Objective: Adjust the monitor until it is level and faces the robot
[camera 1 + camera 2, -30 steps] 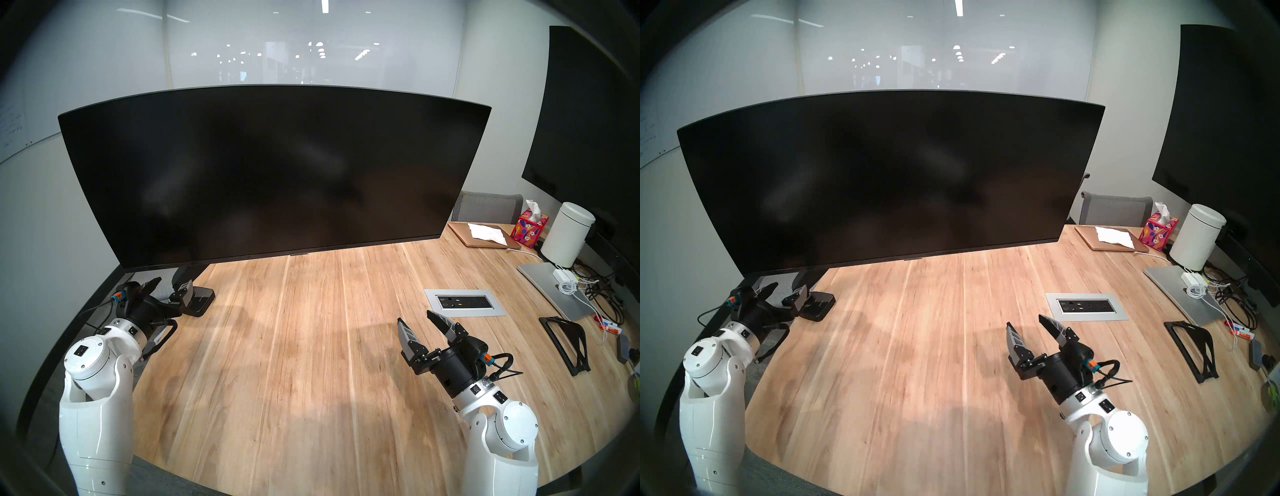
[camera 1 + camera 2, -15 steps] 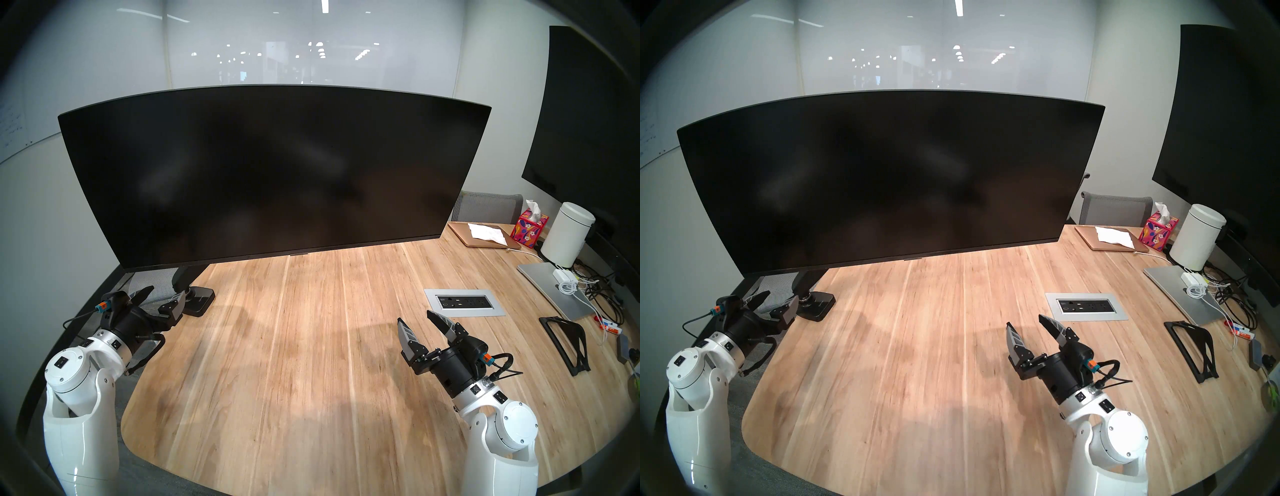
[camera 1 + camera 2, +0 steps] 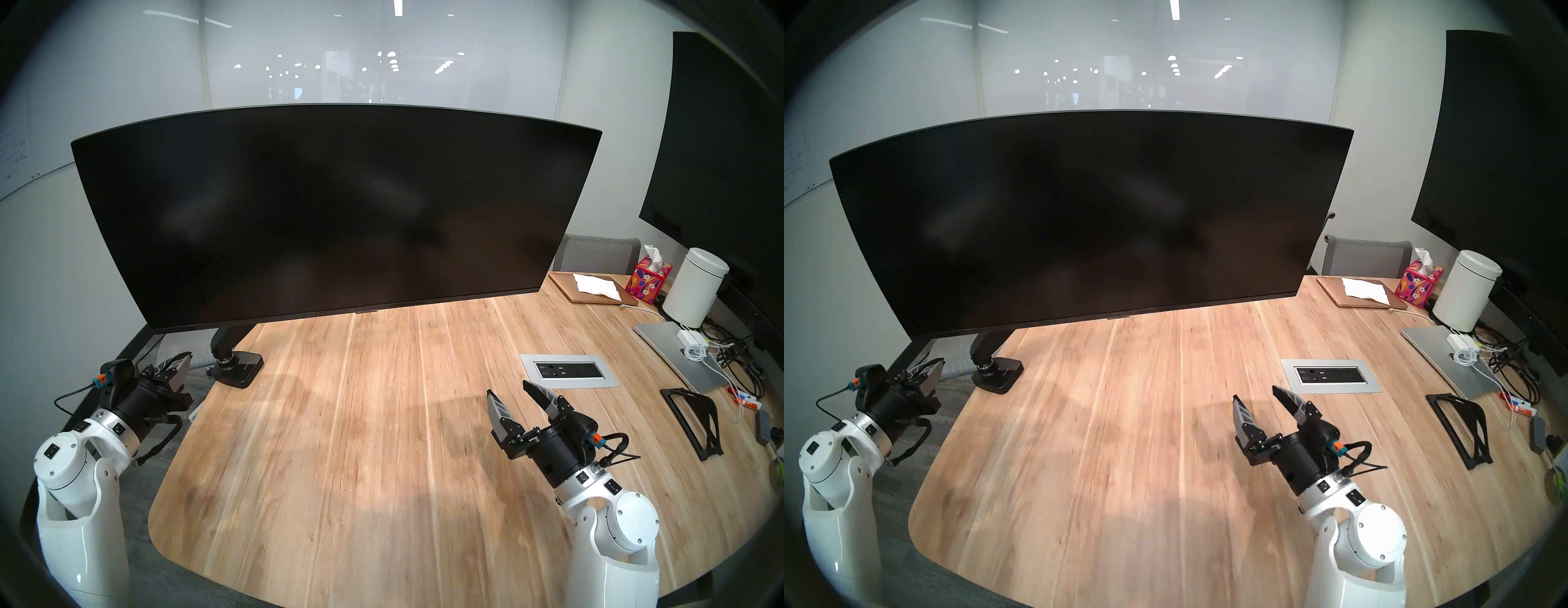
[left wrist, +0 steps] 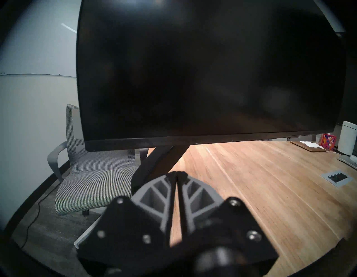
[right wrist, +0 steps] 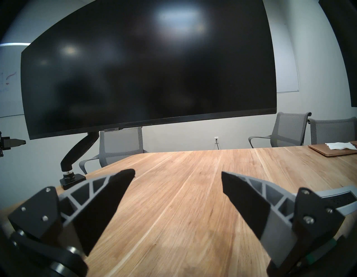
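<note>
The wide black monitor (image 3: 335, 212) hangs on a black jointed arm (image 3: 227, 337) with a clamp base (image 3: 239, 370) at the table's left edge. Its screen is dark and its bottom edge slopes, left end lower than right; it also shows in the right wrist view (image 5: 146, 65). My left gripper (image 3: 180, 361) is shut and empty, off the table's left edge below the monitor's lower left corner (image 4: 90, 147), not touching it. In the left wrist view its fingertips (image 4: 172, 175) meet. My right gripper (image 3: 509, 390) is open and empty above the table's right half.
A wooden table (image 3: 360, 424) with a power outlet panel (image 3: 568, 370). At the right are a second dark screen (image 3: 721, 148) on the wall, a silver laptop, a white canister (image 3: 695, 288), a tissue box (image 3: 647, 280), a black stand (image 3: 695, 420) and cables. A grey chair (image 4: 92, 174) sits behind the left gripper.
My left arm has drawn back to the left, away from the clamp base and off the table edge, and its gripper has gone from open to shut. The right arm and monitor have not moved.
</note>
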Motion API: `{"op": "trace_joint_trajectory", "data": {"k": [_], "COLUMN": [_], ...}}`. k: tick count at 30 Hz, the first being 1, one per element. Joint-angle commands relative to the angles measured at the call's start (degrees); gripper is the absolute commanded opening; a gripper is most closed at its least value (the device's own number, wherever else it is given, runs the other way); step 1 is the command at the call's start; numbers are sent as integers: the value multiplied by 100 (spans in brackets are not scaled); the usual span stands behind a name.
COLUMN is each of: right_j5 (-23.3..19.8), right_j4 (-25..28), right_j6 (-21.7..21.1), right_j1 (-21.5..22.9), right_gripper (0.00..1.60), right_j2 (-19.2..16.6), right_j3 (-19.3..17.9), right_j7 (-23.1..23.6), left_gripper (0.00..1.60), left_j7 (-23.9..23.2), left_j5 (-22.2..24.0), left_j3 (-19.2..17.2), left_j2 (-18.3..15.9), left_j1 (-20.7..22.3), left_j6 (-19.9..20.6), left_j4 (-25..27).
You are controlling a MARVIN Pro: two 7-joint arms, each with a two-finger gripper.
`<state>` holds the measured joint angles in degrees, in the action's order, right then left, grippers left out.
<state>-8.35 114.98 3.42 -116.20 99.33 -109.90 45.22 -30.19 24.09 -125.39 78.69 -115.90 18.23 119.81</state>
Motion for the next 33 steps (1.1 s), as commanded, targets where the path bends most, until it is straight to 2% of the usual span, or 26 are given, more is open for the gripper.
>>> {"op": "trace_joint_trajectory", "data": {"k": [1, 18, 33], "right_j5": [-38, -37, -36], "right_j4": [116, 113, 112], "right_j6": [5, 7, 8], "right_j1": [8, 9, 10], "right_gripper": [160, 160, 160], "right_j2": [-10, -10, -10], "right_j3": [6, 5, 5], "right_j7": [-4, -2, -2], "left_gripper": [0, 0, 0], "left_j7": [-78, -41, 352], "left_j5": [-20, 29, -202], "left_j3": [-34, -118, 310], "left_j2": [-80, -237, -496], "left_j1": [25, 457, 1148], "left_j6": [-115, -14, 125], "left_j4": [34, -13, -434]}}
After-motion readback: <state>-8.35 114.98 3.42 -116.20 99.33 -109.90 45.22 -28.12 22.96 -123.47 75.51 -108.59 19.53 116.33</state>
